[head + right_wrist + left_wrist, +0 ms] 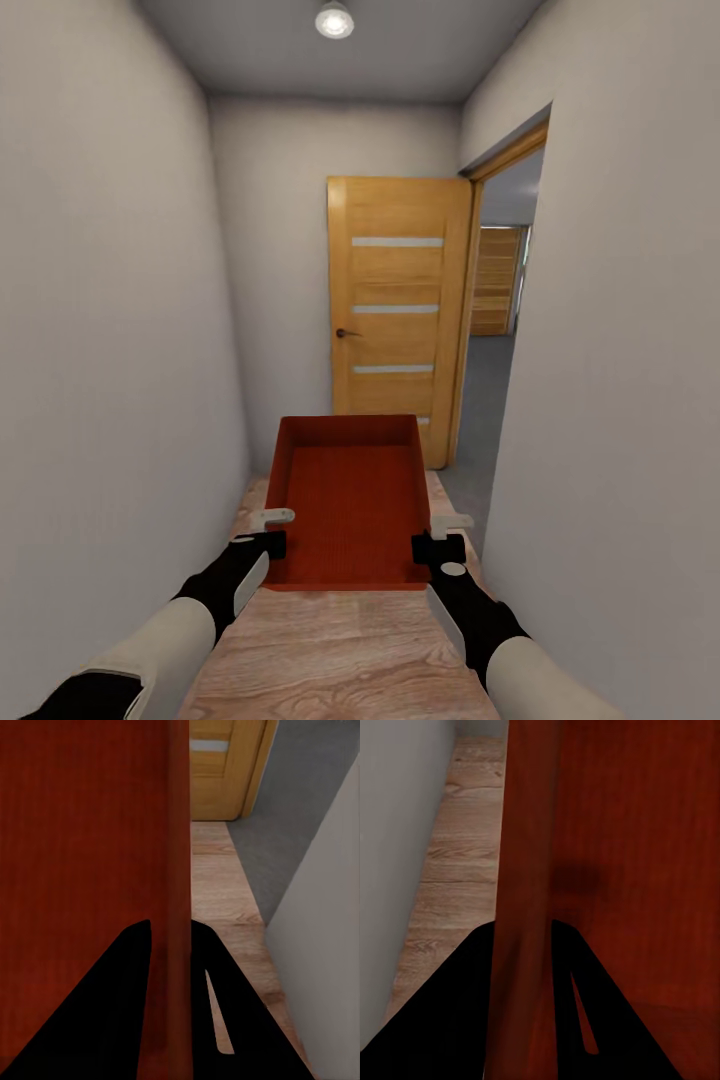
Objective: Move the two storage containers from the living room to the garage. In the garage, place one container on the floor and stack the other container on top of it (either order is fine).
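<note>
I hold one red-orange open-top storage container (348,500) level in front of me, above the wood plank floor of a narrow hallway. My left gripper (272,530) is shut on its left wall near the front corner. My right gripper (440,535) is shut on its right wall. In the left wrist view the container wall (521,870) runs between the black fingers (450,1020) of the left gripper (525,937). In the right wrist view the other wall (178,832) sits between the two fingers of the right gripper (171,934). The bin is empty inside.
White walls stand close on the left (100,350) and right (620,400). An orange door (398,310) stands swung open ahead, beside a doorway (495,330) on the right. Beyond the doorway lies a dark grey floor (485,400) with an orange panelled door (497,280) farther in.
</note>
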{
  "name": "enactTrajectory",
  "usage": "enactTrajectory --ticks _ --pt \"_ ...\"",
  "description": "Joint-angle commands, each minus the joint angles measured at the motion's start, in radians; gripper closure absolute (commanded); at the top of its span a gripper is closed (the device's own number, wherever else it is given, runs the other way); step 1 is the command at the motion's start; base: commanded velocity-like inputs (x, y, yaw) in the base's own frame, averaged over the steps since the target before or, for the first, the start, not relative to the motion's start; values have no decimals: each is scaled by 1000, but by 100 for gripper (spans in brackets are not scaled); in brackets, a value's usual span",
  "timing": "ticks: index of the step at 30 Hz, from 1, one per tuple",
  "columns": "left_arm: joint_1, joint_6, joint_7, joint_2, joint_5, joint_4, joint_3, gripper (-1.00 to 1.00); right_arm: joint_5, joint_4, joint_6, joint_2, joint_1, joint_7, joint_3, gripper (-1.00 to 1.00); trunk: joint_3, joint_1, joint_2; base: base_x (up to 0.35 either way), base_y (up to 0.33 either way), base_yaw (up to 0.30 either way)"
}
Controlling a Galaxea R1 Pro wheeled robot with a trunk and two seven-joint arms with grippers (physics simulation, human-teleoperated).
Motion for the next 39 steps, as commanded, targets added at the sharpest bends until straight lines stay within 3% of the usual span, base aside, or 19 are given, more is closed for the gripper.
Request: enactTrajectory --ticks 1,39 --pt "-1 -38 29 47 -19 -34 3 100 -9 3 2 -10 0 -9 5 100 -2 1 -1 322 0 0" --pt "-1 -38 29 65 -18 -34 3 100 -14 8 5 2 0 -9 5 100 -2 1 -1 322 27 0"
